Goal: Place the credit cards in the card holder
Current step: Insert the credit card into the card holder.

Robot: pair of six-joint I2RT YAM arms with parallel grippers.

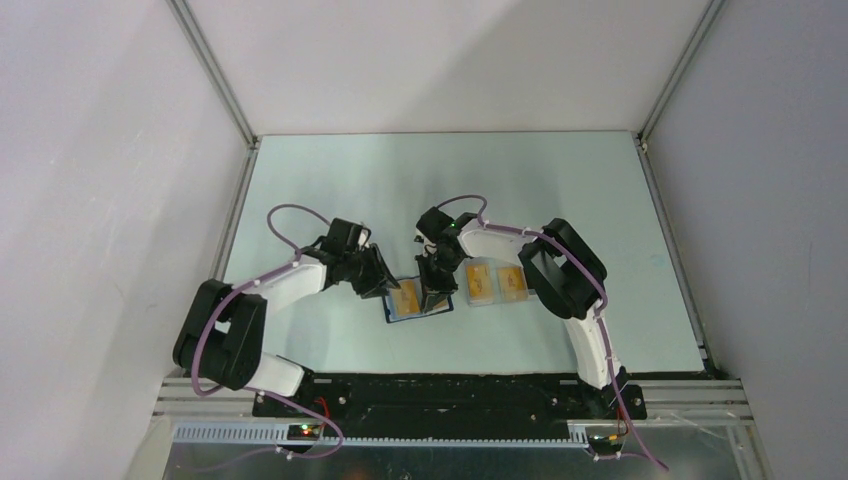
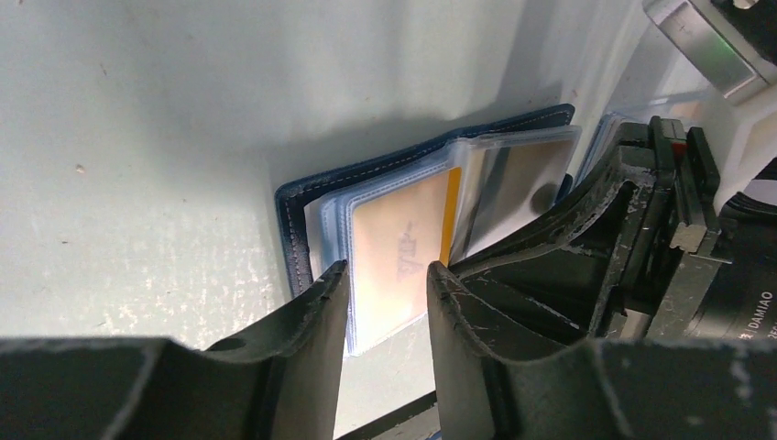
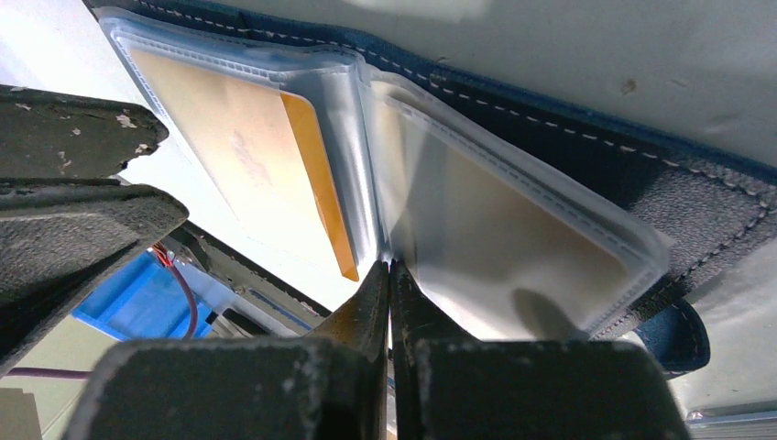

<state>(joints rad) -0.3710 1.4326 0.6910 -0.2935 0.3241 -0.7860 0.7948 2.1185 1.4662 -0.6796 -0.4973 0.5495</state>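
Right gripper [image 3: 389,275] (jaws together) touches card holder [image 3: 568,137]; 2 credit cards [image 1: 482,283] beside.

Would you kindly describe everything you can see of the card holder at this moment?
The card holder is a navy-blue wallet with pale stitching, lying open on the table. Its clear plastic sleeves fan up, and two hold orange cards. The open left gripper straddles one card's sleeve. The shut right gripper has its tips at the fold between sleeves.

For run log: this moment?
card holder open, two cards sleeved; left gripper open astride one; right gripper shut at fold; two cards outside
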